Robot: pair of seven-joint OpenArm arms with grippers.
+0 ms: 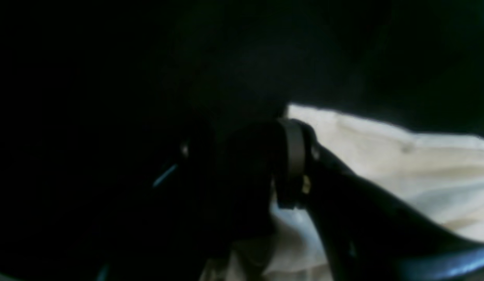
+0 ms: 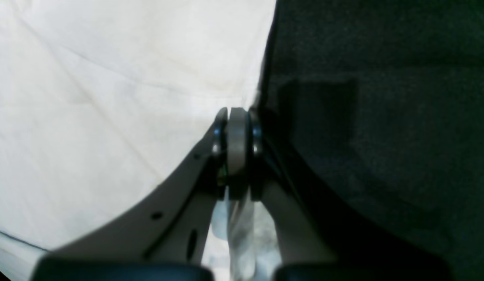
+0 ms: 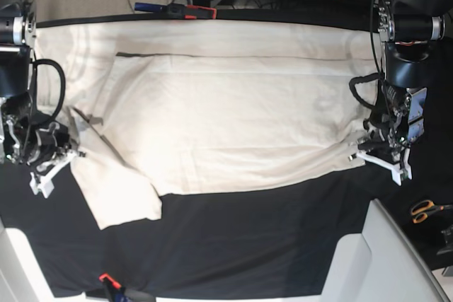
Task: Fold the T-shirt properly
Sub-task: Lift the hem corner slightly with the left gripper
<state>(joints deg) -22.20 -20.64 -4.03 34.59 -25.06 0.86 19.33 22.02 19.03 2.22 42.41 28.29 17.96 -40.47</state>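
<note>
The right gripper [image 2: 237, 156] is squeezing tight on the edge of the T-shirt [image 2: 109, 97]. In the right wrist view its two grey pads are pressing together with a thin strip of pale cloth caught between them. The very tips are blurry, so the pinched bit is hard to see well.

The left gripper [image 1: 281, 168] is sitting at the other edge of the T-shirt [image 1: 401, 164]. The left wrist view is very dark. One finger is showing as a black curved shape with a grey band, and the other is lost in the dark. White cloth is lying under and beside it, but I cannot tell if the left gripper is squeezing or letting go.

In the base view the right gripper [image 3: 51, 167] is at the left side and the left gripper [image 3: 386, 152] is at the right side. The T-shirt [image 3: 226, 118] is lying spread out flat between them on the desk [image 3: 248, 245]. It is soft, cream and plain, with long gentle creases. One short sleeve is poking out near the right gripper. The desk is wearing a black cloth that is looking a bit fuzzy. Orange scissors [image 3: 425, 210] are lying at the far right edge, partly cut off.
</note>
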